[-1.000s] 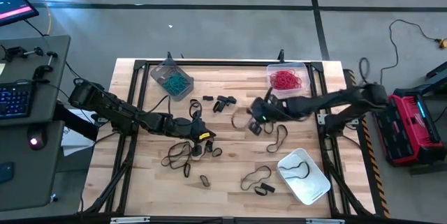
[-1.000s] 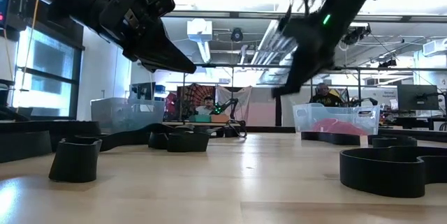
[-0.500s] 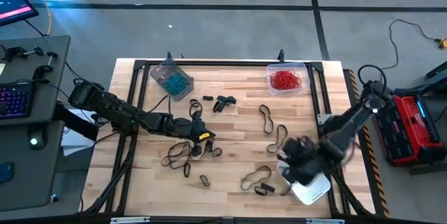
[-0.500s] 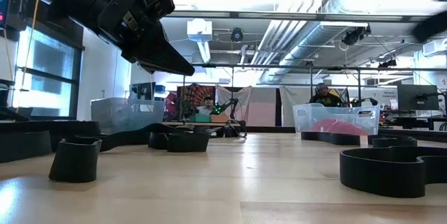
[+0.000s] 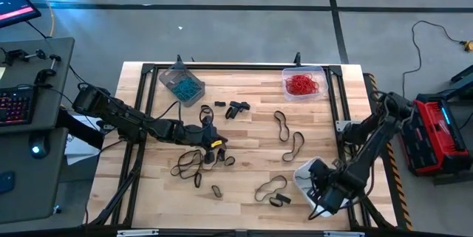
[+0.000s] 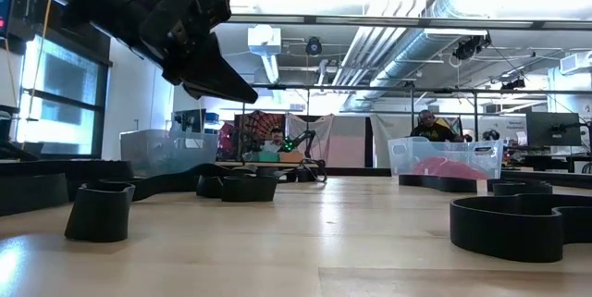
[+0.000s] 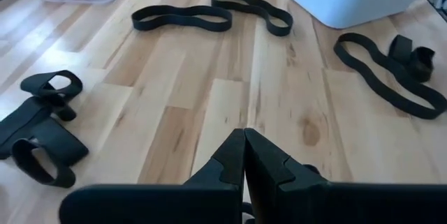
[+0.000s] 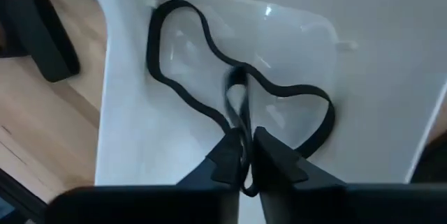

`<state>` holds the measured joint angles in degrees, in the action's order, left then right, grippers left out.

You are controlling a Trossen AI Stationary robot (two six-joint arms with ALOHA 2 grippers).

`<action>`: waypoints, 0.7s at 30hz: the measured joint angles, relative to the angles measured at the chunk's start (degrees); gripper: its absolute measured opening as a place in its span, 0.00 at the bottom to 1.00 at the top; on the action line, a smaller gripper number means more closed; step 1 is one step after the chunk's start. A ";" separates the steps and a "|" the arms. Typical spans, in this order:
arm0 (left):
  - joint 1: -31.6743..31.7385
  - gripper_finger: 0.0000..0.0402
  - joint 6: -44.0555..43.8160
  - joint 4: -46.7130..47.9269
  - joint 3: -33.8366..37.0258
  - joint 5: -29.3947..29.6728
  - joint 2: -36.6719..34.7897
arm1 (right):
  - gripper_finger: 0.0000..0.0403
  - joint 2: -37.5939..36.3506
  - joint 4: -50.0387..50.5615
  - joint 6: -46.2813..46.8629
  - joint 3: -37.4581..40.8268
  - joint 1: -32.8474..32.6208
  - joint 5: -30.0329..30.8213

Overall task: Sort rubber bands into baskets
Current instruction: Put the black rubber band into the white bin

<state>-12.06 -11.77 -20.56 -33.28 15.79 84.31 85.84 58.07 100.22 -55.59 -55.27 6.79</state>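
Since a second ago: the right claw (image 5: 319, 201) has swung from mid-worktop, near the red-filled tub, down to the whitish basket (image 5: 303, 172) at the worktop's (image 5: 251, 156) near right corner; the left arm has not shifted.
Right claw: poised over the whitish basket, its fingers (image 8: 227, 155) parted only a sliver with a thin black band (image 8: 244, 137) pinched between them, the strand hanging into the tub.
In the whitish basket: one larger black loop (image 8: 209, 56) lying on the floor of the tub.
Left claw (image 5: 212, 147): fingers (image 7: 234, 158) pressed together with nothing between them, hovering low over the worktop's left-centre beside a cluster of black bands (image 5: 191, 165).
Red bands (image 5: 301, 83): heaped in the clear basket (image 5: 322, 71) at the far right edge.
Teal-blue bands (image 5: 183, 87): in the grey-tinted basket (image 5: 168, 74) at the far left edge.
Loose on the worktop: black loops near the centre (image 5: 281, 125), more toward the near edge (image 5: 271, 189), and small dark pieces (image 5: 236, 108) between the two far baskets.
Background, low view: a person (image 6: 427, 126) seated behind the clear basket.
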 joint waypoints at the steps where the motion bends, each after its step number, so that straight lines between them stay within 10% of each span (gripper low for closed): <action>1: 0.05 0.00 -0.01 -0.02 0.00 0.18 0.00 | 0.09 0.11 -0.35 0.00 0.00 -0.01 -0.03; 10: 0.03 0.00 -1.02 1.33 -0.35 3.93 0.00 | 0.31 0.11 3.97 -2.18 -3.34 0.03 -0.29; 21: 0.03 0.01 0.85 2.85 -2.08 4.48 0.02 | 0.21 -3.95 12.94 -8.17 -10.25 2.91 10.84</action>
<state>-12.03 -10.92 -17.70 -35.35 20.27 84.33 81.89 71.01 92.05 -65.84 -52.36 17.63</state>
